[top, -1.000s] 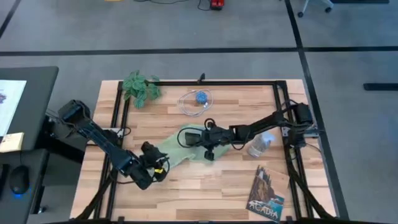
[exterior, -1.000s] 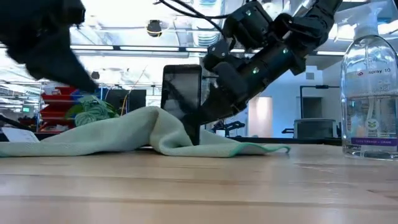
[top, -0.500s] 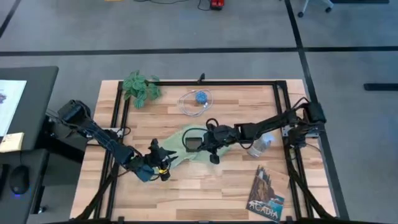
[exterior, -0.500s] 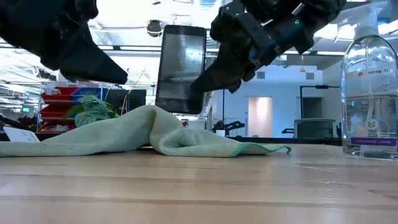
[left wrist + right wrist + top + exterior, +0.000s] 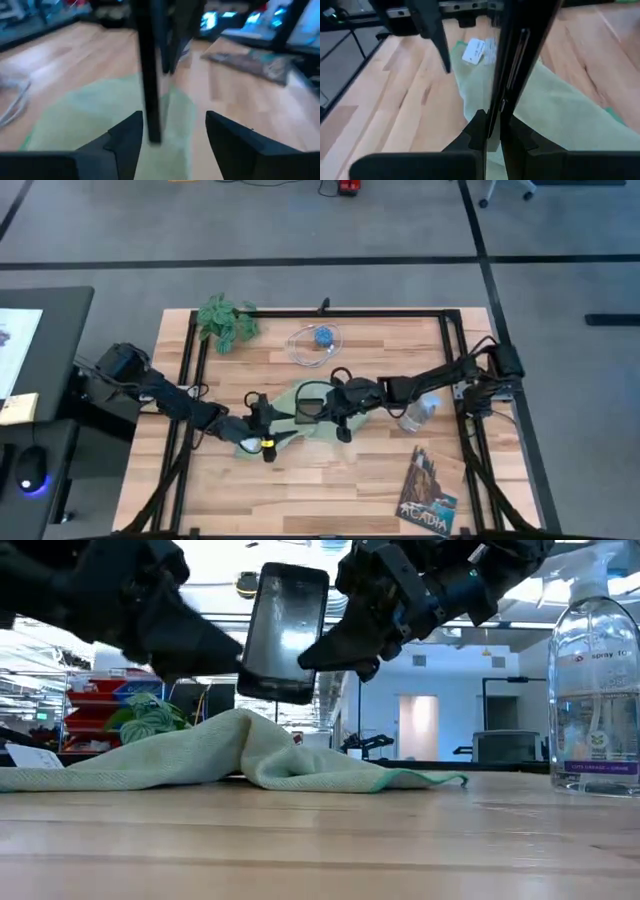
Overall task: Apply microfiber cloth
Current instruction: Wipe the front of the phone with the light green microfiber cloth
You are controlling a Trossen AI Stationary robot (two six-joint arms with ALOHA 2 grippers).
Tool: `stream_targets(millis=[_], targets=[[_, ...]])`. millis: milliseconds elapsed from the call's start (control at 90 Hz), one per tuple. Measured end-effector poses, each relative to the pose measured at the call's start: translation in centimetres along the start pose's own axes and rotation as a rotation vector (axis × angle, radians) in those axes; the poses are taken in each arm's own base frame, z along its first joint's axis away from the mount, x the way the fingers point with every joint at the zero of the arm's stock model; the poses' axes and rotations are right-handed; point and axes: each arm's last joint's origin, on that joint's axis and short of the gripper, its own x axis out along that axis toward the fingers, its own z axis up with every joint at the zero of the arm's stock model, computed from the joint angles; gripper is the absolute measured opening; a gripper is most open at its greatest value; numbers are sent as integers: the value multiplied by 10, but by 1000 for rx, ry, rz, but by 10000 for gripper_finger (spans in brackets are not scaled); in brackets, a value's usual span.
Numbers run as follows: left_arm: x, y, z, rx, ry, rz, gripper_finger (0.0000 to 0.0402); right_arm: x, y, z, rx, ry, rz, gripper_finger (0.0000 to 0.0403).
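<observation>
Low view: right hand (image 5: pixel 322 648) pinches the phone (image 5: pixel 283 632) upright right above the cloth (image 5: pixel 230 755), left hand (image 5: pixel 222 653) spread open, empty, nearer it.

The booklet (image 5: pixel 428 493) near the table's corner reads "ACADIA"; the spray bottle (image 5: pixel 597 680) label's small print starts "spray".

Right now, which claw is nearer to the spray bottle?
The right claw, holding the phone above the microfiber cloth, is nearer to the spray bottle. The left claw is open farther off, beyond the phone.
</observation>
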Motion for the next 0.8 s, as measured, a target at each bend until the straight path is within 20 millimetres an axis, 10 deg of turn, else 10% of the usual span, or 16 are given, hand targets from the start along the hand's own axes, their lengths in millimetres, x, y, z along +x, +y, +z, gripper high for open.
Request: stream_targets(millis=[378,800], targets=[[34,-10,-5,59,-14,36,147,0,0,-1,3,8,2,17],[29,-10,9,47,-43,33,101,-1,0,-3,-8,36,1,17]])
